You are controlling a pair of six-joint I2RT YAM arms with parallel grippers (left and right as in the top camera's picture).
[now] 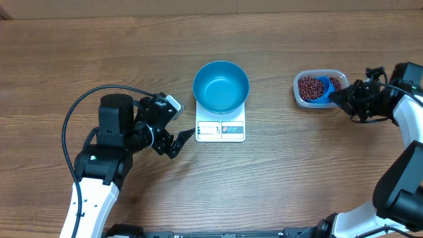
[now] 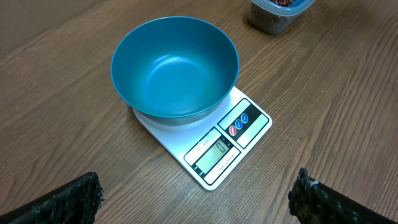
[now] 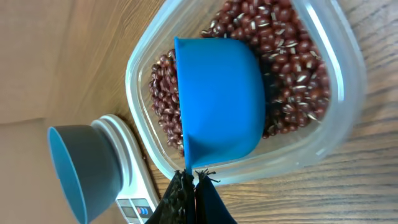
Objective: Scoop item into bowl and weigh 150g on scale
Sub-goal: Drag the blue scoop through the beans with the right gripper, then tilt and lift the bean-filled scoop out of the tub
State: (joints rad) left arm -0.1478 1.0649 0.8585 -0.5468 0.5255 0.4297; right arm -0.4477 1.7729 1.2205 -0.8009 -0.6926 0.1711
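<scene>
The right claw (image 3: 189,190) is closed on the handle of a small blue scoop (image 3: 217,93), which sits among the red-brown beans (image 3: 292,56) in a clear plastic tub (image 3: 348,93). The left claw (image 1: 178,123) is wide open, holding nothing, just left of the white scale (image 1: 221,130). The teal bowl (image 1: 221,86) sits on the scale, well apart from the tub, on a wooden surface (image 1: 99,53).

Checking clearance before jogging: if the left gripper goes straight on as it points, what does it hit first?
The left gripper would likely meet the teal bowl first; height unclear.
</scene>
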